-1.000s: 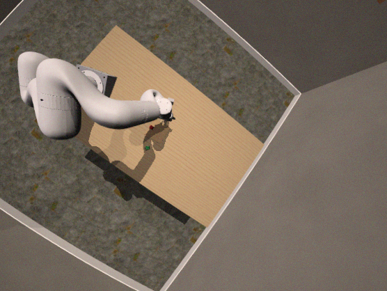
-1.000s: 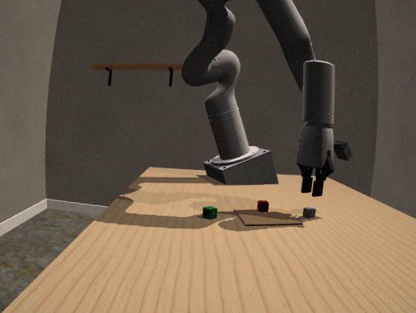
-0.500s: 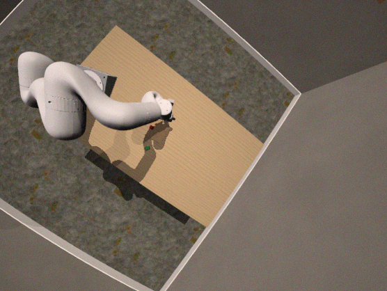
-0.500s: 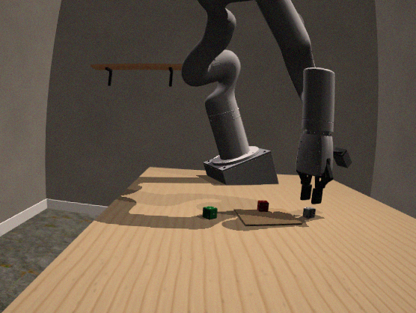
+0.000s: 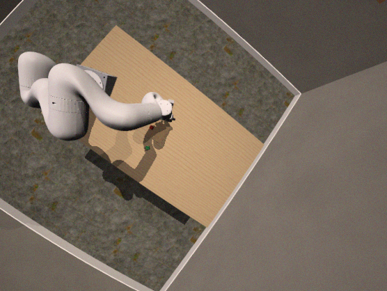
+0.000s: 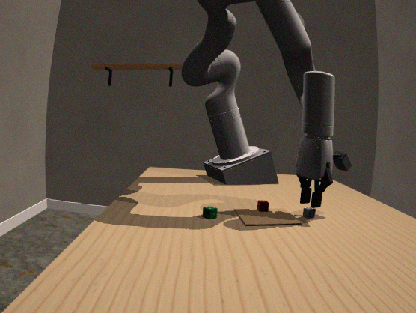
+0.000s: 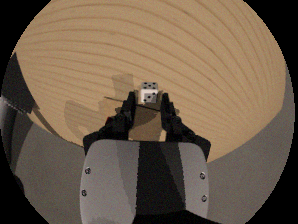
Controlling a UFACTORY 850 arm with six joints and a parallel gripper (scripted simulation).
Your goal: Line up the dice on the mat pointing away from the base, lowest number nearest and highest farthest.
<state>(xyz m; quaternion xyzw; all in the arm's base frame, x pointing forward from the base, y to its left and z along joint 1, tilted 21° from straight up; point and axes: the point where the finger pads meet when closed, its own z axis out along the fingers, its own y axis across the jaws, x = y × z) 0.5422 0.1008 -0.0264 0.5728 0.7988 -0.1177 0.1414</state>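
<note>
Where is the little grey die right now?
In the exterior view the grey die sits on the table just off the mat's right edge, directly under the open gripper.

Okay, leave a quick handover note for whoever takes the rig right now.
Gripper: partly open, holding nothing, directly above the grey die.
Grey die: on the table at the mat's right edge as the exterior view shows it; whether it touches the mat is unclear.
Red die: at the mat's far edge, apparently on it.
Green die: on the table, left of the mat.
Done: no line yet.
Left: read the faces, then line up all three.
</note>
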